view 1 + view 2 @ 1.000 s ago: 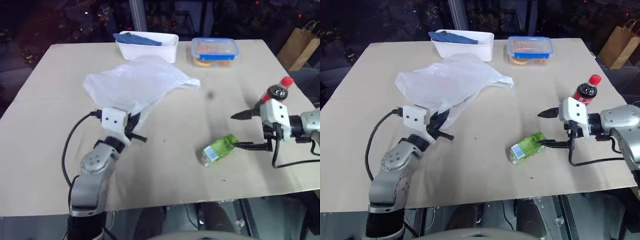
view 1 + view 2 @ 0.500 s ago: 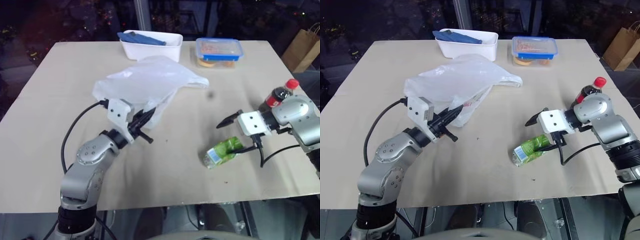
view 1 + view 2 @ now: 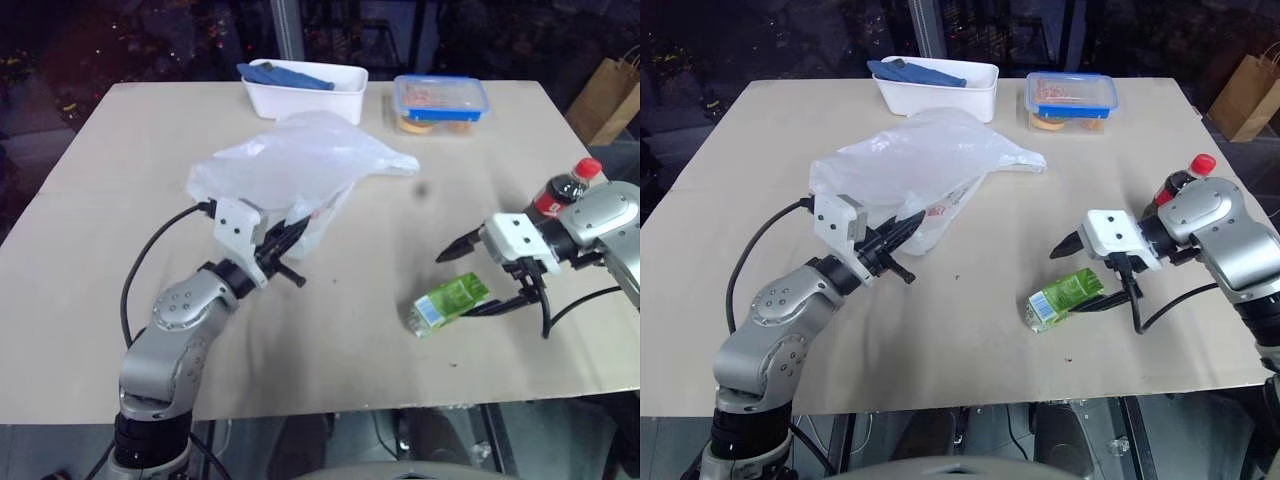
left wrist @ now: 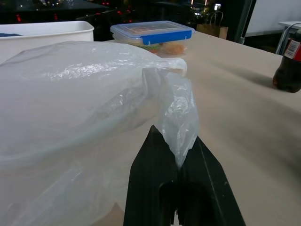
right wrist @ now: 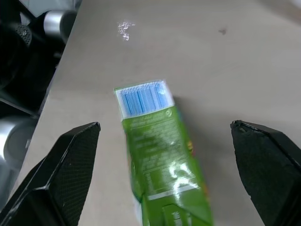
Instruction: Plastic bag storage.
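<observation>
Left tool (image 4: 181, 160) pinches a fold of the crinkly, translucent white plastic bag (image 3: 290, 170); right tool (image 5: 164, 174) gapes wide.

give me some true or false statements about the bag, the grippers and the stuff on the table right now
1. The left gripper is shut on a fold of the plastic bag. True.
2. The right gripper is clamped on the green carton. False: its fingers stand wide open on either side of the carton, not touching it.
3. The green carton stands upright. False: it lies on its side on the table.
4. The white tub sits at the far edge, beside the blue-lidded food box. True.
5. The cola bottle lies inside the white tub. False: it stands upright near the right arm.
</observation>
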Available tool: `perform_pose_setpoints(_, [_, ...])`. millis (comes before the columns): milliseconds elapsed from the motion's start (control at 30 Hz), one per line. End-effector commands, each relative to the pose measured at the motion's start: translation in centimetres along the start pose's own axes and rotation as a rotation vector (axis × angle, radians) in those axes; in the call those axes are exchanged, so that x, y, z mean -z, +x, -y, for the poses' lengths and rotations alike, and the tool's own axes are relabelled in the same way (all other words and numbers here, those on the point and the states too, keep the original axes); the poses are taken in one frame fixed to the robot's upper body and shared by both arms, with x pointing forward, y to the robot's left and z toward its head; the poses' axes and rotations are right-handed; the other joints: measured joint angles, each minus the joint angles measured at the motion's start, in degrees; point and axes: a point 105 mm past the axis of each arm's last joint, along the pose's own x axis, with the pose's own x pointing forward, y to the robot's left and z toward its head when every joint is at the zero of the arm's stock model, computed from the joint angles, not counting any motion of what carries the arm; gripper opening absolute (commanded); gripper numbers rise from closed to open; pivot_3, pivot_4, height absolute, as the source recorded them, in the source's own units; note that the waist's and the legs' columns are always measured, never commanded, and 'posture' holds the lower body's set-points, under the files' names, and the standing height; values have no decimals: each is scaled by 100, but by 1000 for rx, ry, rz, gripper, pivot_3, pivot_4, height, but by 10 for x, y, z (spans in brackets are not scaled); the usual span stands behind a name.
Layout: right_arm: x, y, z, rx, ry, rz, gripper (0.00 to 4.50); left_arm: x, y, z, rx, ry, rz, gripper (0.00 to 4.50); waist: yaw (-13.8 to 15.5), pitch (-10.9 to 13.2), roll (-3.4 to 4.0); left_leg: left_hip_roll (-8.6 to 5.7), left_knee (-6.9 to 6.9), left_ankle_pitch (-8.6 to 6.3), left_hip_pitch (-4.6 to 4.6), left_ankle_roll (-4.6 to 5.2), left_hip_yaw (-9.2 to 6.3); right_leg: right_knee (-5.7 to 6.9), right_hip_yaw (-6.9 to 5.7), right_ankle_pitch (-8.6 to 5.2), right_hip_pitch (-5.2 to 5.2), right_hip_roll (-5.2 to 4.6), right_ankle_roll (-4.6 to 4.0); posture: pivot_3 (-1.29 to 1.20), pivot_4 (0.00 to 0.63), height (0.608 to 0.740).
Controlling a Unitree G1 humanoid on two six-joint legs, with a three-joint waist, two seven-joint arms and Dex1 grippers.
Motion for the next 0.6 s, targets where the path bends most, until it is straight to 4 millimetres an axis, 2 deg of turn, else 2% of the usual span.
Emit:
perform_pose_setpoints(33, [21, 9, 6, 15, -70, -105, 4500, -13, 1, 4, 17, 28, 50, 74, -14, 0, 0, 1, 0, 0, 1, 0, 0, 0, 0, 0, 0, 1, 0, 0, 150, 740])
perform_pose_setpoints(267, [25, 16, 7, 24, -60, -80, 4500, -14, 2, 5, 21, 34, 52, 74, -9, 3, 5, 1, 0, 1, 0, -1, 0, 4, 1, 0, -3, 2, 0, 0, 150, 740])
perform_pose_setpoints(300, [26, 15, 5, 18, -57, -80, 3954, -14, 2, 5, 21, 34, 52, 0, -9, 3, 5, 1, 0, 0, 0, -1, -1, 3, 1, 0, -3, 1, 0, 0, 150, 740])
perform_pose_setpoints(367, [27, 14, 2, 8, -51, -84, 3299, -14, 2, 5, 21, 33, 51, 0, -6, 3, 5, 1, 0, 0, 0, -1, -1, 4, 0, 0, -3, 1, 0, 0, 150, 740])
perform_pose_setpoints(500, [32, 11, -5, 0, -25, -99, 1444, -13, 3, 5, 25, 33, 53, 0, -1, 3, 5, 0, 0, 0, 0, -1, -3, 3, -1, 0, -1, 1, 0, 0, 150, 740])
perform_pose_setpoints(567, [33, 10, -7, 5, -8, -90, 1016, -14, 5, 7, 37, 31, 58, 0, -2, 2, 4, 0, 0, 0, 1, -1, -3, 4, -1, 0, 0, 1, 0, 0, 150, 740])
perform_pose_setpoints(600, [32, 10, -7, 11, 1, -81, 1016, -15, 6, 9, 47, 29, 63, 0, 1, 2, 4, 0, 0, 0, 2, -1, -3, 4, -2, 0, 0, 1, 0, 0, 150, 740])
